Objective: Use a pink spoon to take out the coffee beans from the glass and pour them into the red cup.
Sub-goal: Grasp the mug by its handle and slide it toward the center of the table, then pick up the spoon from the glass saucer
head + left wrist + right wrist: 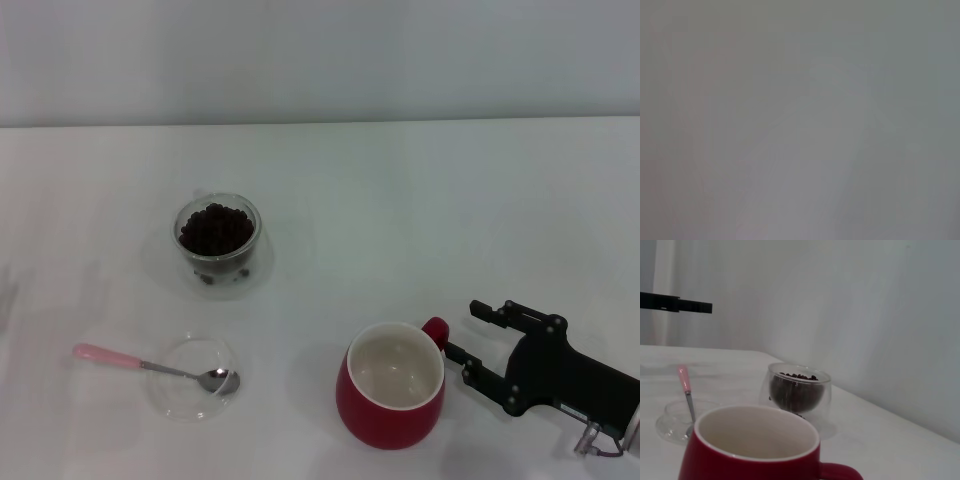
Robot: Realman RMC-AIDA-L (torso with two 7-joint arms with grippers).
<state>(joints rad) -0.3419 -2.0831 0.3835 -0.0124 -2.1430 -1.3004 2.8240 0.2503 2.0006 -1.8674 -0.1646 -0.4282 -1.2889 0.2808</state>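
On the white worktop (420, 190) the glass (218, 242) stands toward the far left, holding a heap of dark beans (215, 229) up near its rim. Nearer the robot, the pink spoon (150, 367) lies with its metal bowl resting in a shallow clear dish (192, 377) and its pink handle sticking out over the dish's left edge. The red cup (391, 386) stands at the near right, its white inside bare, its small loop handle (436, 331) pointing toward the right tool (470, 340). That tool sits just beside the handle — its black fingers spread apart, released, gripping nothing; whether a fingertip touches the handle is unclear. The right wrist view looks across the cup's rim (756, 432) to the glass (797, 391) and the spoon (687, 390). The left tool shows at the upper left of that view — its own wrist view shows only featureless grey.
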